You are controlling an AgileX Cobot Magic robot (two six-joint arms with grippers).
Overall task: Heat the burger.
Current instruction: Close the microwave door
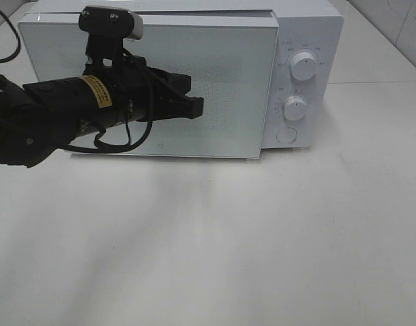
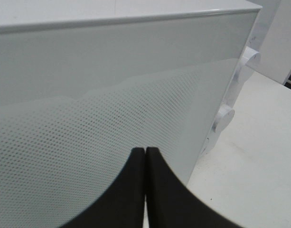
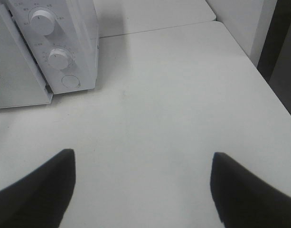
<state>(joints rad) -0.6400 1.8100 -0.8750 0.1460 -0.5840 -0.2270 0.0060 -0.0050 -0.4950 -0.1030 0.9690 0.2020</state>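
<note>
Since the burger shows in none of my three views, I log it as unseen; my guess is that it sits inside the microwave (image 1: 309, 27), behind the frosted door (image 1: 224, 75), but the dotted glass gives nothing away. Far left: left gripper (image 1: 196, 107) is out in front of the door, fingers pressed flat together with nothing between them. The tips point rightward along the door's face, touching the glass or just off it; the wrist view cannot settle which. Door looks not quite home: hinge side to the left, free edge on the right standing slightly proud of the control panel. So the relation that matters: closed tips in front of the door, the oven cavity beyond the door, the push line slanting rightward along the glass. Left arm is plainly the nearer one for that. Further right, upper knob (image 1: 303, 65), lower knob (image 1: 295, 107) and a round button (image 1: 287, 136) beneath, nothing on them. Right gripper (image 3: 141, 154) hangs over the bare table (image 3: 183, 95) to the right of the microwave, jaws wide apart and empty, apart from the knobs. I judge it the arm for the timer once the door latches.
</note>
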